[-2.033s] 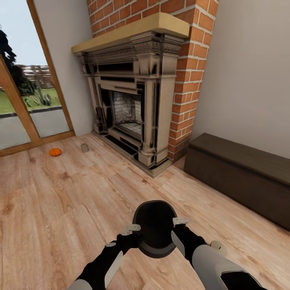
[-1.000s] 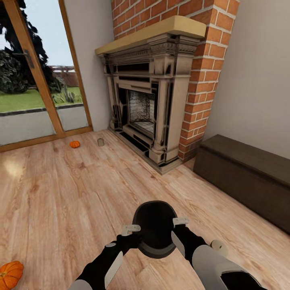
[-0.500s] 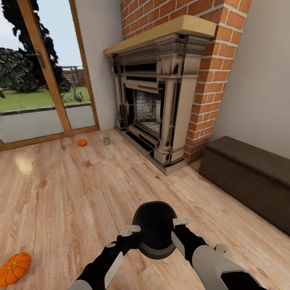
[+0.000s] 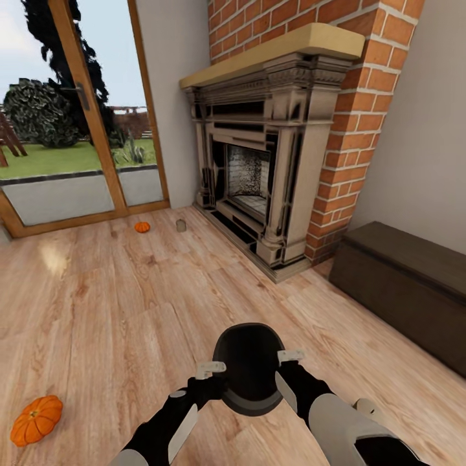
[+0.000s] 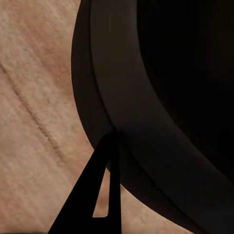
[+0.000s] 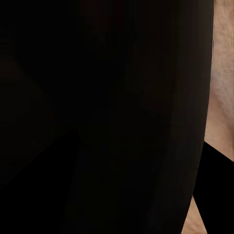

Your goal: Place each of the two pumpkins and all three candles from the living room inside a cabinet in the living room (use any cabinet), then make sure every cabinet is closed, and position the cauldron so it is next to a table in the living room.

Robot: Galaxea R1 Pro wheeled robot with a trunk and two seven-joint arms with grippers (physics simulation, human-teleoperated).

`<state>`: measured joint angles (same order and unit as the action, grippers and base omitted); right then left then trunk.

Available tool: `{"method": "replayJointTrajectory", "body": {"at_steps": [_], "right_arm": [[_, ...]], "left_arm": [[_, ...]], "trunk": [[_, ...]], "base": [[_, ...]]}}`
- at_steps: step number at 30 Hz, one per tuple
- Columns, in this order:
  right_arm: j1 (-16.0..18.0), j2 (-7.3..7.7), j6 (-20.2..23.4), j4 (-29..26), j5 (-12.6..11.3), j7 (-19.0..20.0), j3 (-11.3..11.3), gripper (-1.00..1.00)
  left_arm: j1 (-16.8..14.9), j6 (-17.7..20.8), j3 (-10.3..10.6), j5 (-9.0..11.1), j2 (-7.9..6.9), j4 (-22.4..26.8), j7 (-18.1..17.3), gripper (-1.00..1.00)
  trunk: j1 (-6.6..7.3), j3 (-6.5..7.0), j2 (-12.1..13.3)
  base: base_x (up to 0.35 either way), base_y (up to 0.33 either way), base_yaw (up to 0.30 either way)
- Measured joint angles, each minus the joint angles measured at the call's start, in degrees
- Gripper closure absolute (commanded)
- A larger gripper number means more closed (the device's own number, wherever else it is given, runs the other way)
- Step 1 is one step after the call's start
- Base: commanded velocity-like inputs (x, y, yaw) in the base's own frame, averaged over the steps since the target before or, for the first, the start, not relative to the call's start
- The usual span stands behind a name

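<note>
camera panned left; second pumpkin in view, cauldron (image 4: 249,367) gripped.

Ahead of my jaws a wood-plank floor (image 4: 129,304) runs to an ornate beige fireplace (image 4: 272,162) set in red brick (image 4: 336,168). A wood-framed glass door (image 4: 71,129) stands ahead-left, showing a sunlit lawn.

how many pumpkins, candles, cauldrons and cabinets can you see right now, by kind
pumpkins: 2, near pumpkin, far pumpkin
candles: 2, far candle, near candle partly behind the right arm
cauldrons: 1, cauldron between both grippers
cabinets: 1, cabinet
total: 6
</note>
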<state>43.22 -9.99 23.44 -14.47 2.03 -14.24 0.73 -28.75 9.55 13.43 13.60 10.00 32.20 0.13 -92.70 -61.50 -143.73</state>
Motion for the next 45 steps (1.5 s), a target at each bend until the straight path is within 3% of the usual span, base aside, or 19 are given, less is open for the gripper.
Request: {"method": "replayJointTrajectory", "body": {"at_steps": [20, 45], "right_arm": [[0.0, 0.0, 0.0, -0.3, 0.0, 0.1, 0.0, 1.0], [0.0, 0.0, 0.0, 0.1, 0.2, 0.1, -0.2, 1.0]], "left_arm": [[0.0, 0.0, 0.0, -0.2, 0.0, 0.2, 0.1, 1.0], [0.0, 0.1, 0.0, 0.1, 0.0, -0.1, -0.1, 1.0]], "trunk": [[0.0, 0.0, 0.0], [0.0, 0.0, 0.0]], "base": [[-0.005, -0.004, 0.106], [-0.127, -0.102, 0.017]]}}
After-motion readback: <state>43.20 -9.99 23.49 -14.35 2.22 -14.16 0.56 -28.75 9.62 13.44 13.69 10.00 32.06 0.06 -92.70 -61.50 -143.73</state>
